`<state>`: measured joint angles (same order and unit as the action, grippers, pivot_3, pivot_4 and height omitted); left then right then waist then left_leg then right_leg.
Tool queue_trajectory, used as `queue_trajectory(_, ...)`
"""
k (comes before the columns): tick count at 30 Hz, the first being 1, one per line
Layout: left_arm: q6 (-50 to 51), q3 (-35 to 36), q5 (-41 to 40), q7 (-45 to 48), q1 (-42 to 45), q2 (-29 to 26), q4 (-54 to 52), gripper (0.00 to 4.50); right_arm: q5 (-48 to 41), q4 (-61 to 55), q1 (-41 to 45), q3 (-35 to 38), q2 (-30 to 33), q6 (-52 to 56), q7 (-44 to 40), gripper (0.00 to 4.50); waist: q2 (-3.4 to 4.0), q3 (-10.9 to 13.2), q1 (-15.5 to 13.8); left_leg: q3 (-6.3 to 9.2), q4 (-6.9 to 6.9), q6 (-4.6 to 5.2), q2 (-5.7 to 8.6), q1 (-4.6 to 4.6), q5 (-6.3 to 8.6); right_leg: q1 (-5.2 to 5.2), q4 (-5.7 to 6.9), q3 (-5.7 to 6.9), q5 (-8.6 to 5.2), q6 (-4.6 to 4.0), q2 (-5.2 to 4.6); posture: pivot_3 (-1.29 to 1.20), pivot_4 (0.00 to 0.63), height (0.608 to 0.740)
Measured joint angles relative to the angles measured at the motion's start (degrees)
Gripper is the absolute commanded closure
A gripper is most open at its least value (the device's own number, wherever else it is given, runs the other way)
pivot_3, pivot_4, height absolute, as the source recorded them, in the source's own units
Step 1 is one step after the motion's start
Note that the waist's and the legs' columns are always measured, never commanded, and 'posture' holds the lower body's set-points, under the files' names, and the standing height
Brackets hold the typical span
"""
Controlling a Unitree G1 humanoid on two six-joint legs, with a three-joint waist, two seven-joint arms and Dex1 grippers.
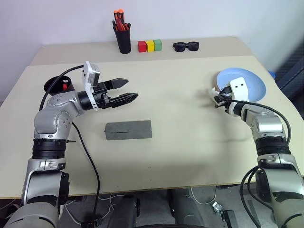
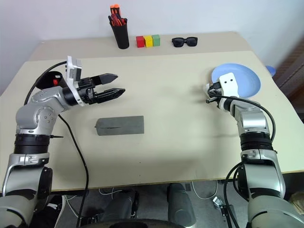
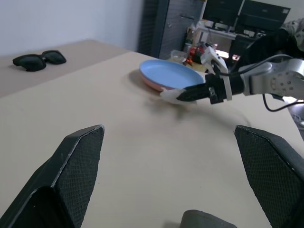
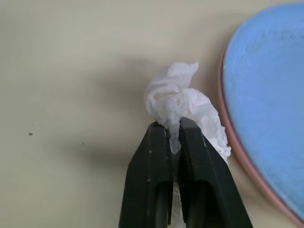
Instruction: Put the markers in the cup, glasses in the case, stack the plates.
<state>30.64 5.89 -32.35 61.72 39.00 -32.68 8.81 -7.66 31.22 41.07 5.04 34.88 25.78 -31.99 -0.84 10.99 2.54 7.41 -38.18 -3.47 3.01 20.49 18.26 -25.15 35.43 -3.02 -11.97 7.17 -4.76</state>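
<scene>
Plates (image 1: 251,85) sit stacked at the table's (image 1: 190,142) right side, blue on pink. Just beside them, the right gripper (image 4: 174,130) pinches a crumpled tissue (image 4: 178,102). Left gripper (image 1: 124,90) hovers spread above the closed grey case (image 1: 128,129).

On my worktop (image 1: 190,156) I counted two plates stacked together, a light blue plate (image 1: 247,85) over a pink plate (image 4: 247,166) of which just the rim showed, one grey case (image 1: 128,129), one pair of black sunglasses (image 1: 185,46) and one crumpled white tissue (image 4: 178,102). There were three small blocks in a row, one red block (image 1: 141,46), one yellow block (image 1: 150,45) and one green block (image 1: 157,45). I also counted one black pen holder (image 1: 124,40) with a bunch of orange-capped pens (image 1: 120,21) too tightly packed to number, and one wide black cup (image 1: 57,85).
</scene>
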Motion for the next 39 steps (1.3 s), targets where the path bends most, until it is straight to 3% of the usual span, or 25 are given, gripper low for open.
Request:
queue_trajectory(4,0.23,0.04,-0.43,-0.27,0.00,-0.01,-0.16,0.00,-2.00,0.01,1.01,1.87,-0.01,-1.81,-1.27,4.43,0.00,0.00,0.01,0.00,0.00,0.00,0.00,0.00,0.00,0.00,0.00,0.00,0.00,0.00,0.00,0.00,0.150,0.740)
queue_trajectory(8,0.55,0.18,-0.98,-0.87,0.12,0.09,-1.00,0.00,-0.34,7.35,7.25,4.69,2.30,-8.90,5.15,4.43,0.01,0.00,-0.03,-0.01,0.02,0.00,0.00,0.01,0.00,-0.02,0.00,-0.01,0.00,0.00,0.00,0.00,0.150,0.740)
queue_trajectory(11,1.58,0.73,-1.92,-1.49,0.06,0.04,-1.55,0.00,1.46,14.26,10.65,5.49,4.80,-14.62,8.38,3.51,-0.01,-0.01,-0.07,-0.02,0.03,0.00,0.00,0.02,0.00,0.00,-0.07,-0.01,0.00,0.00,0.00,0.00,0.150,0.740)
queue_trajectory(15,1.73,0.77,-2.20,-2.31,-0.29,0.04,-3.36,0.00,4.26,21.37,11.09,3.76,4.80,-18.25,9.16,1.64,0.01,0.01,0.21,-0.10,0.04,0.00,0.00,-0.01,0.00,-0.01,-0.04,-0.07,0.00,0.00,0.00,0.00,0.150,0.740)
queue_trajectory(24,1.36,0.78,-2.71,-2.52,-0.53,0.76,-2.65,0.00,5.02,22.77,12.93,4.28,5.97,-23.17,9.46,1.64,0.02,0.01,0.46,-0.12,0.05,-0.01,0.00,0.01,-0.01,-0.05,-0.04,-0.09,0.00,0.00,0.00,0.00,0.150,0.740)
queue_trajectory(31,0.28,1.31,-3.04,-1.81,-3.36,1.22,-2.03,0.00,-5.61,-6.72,-0.84,4.53,5.45,-18.65,-8.44,1.64,0.02,0.01,0.19,-0.10,0.03,0.01,-0.03,-0.01,0.01,-0.02,-0.04,-0.08,0.00,0.01,0.02,0.00,0.150,0.740)
queue_trajectory(39,2.14,1.65,-4.42,2.53,-11.85,-1.68,-5.72,0.00,-26.54,-40.75,-18.59,5.61,10.68,0.86,-23.93,1.64,0.02,0.00,-0.57,0.03,-0.02,0.06,-0.03,-0.08,0.03,0.16,-0.06,-0.02,-0.01,0.01,0.02,0.00,0.150,0.740)
